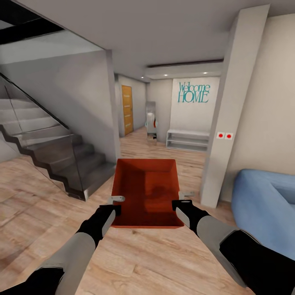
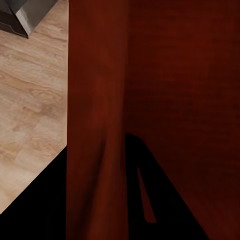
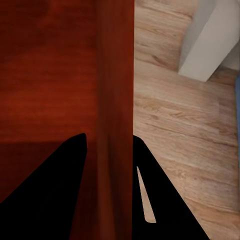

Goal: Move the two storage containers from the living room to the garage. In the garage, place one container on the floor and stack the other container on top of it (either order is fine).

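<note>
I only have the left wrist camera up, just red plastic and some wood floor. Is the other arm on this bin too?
Observer: Yes. In the head view the right gripper clamps the storage container's right wall, while the left gripper clamps the left wall.
Operator: How does the right one grip?
Observer: The right wrist view shows one finger inside the wall and one finger outside.
Operator: What's ahead?
Observer: A hallway with a wooden door and a Welcome HOME sign.
Operator: Anything close on the right?
Observer: A blue sofa beside a white pillar.
</note>
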Available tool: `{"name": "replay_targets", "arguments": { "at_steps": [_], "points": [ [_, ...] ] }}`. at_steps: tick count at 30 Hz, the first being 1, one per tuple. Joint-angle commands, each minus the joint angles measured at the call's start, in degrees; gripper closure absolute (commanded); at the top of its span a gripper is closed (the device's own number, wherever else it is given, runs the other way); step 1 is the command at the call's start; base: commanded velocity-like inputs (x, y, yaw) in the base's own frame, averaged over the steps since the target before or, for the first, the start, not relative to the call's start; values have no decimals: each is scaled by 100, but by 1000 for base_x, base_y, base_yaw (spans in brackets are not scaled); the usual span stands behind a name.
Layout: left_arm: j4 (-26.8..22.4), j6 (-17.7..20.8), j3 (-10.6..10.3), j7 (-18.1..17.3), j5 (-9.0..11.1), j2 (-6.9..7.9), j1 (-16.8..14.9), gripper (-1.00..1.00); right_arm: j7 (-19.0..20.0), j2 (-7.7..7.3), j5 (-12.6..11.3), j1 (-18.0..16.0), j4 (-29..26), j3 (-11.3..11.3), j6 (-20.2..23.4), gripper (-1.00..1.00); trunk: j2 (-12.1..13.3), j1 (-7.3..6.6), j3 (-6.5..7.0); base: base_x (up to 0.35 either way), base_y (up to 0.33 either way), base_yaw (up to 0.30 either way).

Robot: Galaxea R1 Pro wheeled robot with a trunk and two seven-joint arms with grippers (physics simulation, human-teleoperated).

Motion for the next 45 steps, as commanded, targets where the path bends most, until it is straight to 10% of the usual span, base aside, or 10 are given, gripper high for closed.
{"name": "replay_targets", "arguments": {
  "at_steps": [1, 45],
  "points": [
    [10, 6, -2, 24, 194, -6, -2, 100, -535, -3, 126, 1, -16, 444, -254, 100, -4, 5, -2, 322, 0, 0],
    [10, 6, -2, 24, 196, -6, -2, 100, -531, -3, 126, 1, -16, 441, -258, 100, -4, 5, -2, 322, 0, -51]
  ]
}}
